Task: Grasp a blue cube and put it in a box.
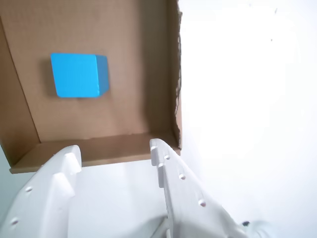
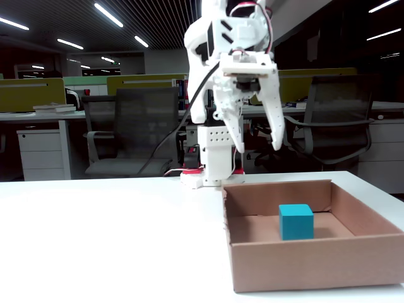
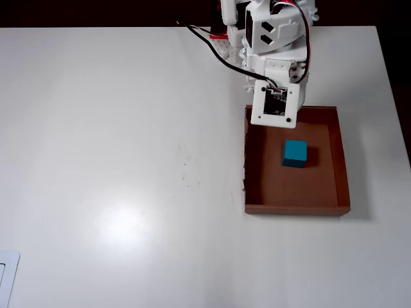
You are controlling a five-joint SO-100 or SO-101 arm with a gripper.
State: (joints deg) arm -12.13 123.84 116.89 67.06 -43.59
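In the wrist view the blue cube lies upper left on the floor of the box, already delivered. At the bottom the end effector hangs empty, jaws apart; dropping low, it might clip the near wall.

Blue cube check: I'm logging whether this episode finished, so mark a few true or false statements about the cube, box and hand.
1. The blue cube lies inside the box. True.
2. The hand grips the cube. False: it is open, empty, above the box's edge.
3. The box has a lid on. False: it is open-topped.
4. The cube touches no box wall. True.
5. The cube sits on the white table. False: it rests on the box floor.
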